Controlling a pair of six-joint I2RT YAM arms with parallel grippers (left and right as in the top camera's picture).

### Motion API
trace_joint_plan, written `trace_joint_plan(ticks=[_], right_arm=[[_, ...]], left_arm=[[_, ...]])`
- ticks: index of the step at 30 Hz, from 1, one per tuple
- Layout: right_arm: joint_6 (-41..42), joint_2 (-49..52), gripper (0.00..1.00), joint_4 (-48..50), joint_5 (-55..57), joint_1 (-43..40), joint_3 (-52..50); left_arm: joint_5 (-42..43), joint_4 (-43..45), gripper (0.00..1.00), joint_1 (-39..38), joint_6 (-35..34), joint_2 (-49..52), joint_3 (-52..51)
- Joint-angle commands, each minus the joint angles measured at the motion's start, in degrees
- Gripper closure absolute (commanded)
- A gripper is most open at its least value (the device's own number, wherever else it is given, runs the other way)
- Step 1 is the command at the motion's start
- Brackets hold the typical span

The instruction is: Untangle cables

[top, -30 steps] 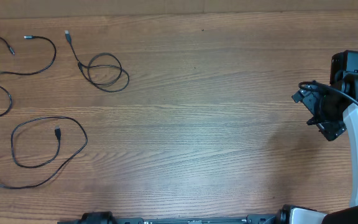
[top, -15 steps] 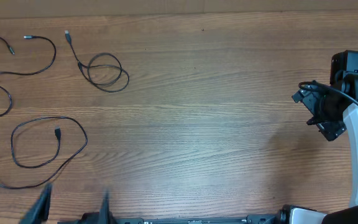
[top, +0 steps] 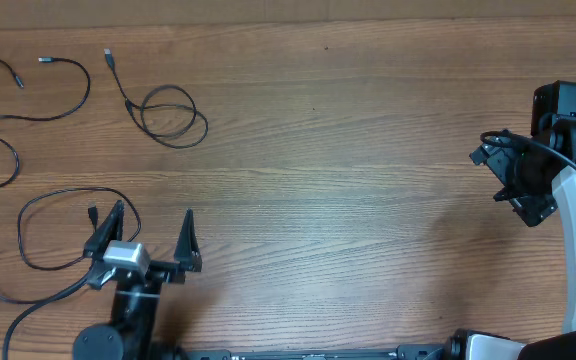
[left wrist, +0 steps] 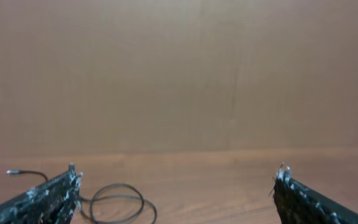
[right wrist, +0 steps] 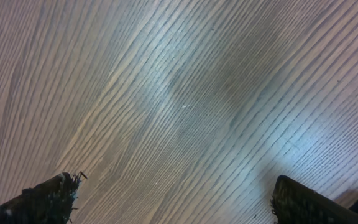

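left hand [top: 153, 212], cable [top: 63, 192] beneath one finger

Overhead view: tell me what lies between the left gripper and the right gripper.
Only bare wooden table lies between the left gripper and the right gripper; the overhead view shows it.

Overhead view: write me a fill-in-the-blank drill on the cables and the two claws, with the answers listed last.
1. The table holds ___ thin black cables.
2. All of them lie on the robot's ___ side.
3. The left claw and the right claw both stand ___, with nothing between their fingers.

Missing words: three; left; open.
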Motion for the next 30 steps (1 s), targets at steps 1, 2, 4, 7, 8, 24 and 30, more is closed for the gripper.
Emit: trace_joint_plan(ticks=[1,2,4,7,8,24,30], right_arm=[[-0.17,-1.09,0.0,0.13,0.57,-0.44,1.2],[-0.17,-1.11,0.0,0.13,0.57,-0.44,1.2],[-0.17,-1.11,0.0,0.13,0.57,-0.44,1.2],[-0.17,-1.11,0.0,0.13,0.57,-0.44,1.2],[-0.17,-1.11,0.0,0.13,0.57,-0.44,1.2],[-0.17,-1.09,0.0,0.13,0.57,-0.44,1.2],[-0.17,-1.11,0.0,0.13,0.57,-0.44,1.2]], left_arm=[[-3.43,6.34,0.01,0.28,-3.52,-0.37,-6.51],[-4.37,8.37,0.01,0.28,-4.48,-0.37,-8.41],[-5.77,10.51,0.01,0.28,-5.86,-0.37,-11.19],[-6.6,12.7,0.0,0.28,-7.02,-0.37,-15.43],[-6.67,14.23,0.0,0.28,-6.95,-0.37,-17.05],[-7.58,5.68,0.0,0.24,5.42,-0.04,-18.03],[-5.51,5.86,0.0,0.24,6.67,-0.04,-18.03]])
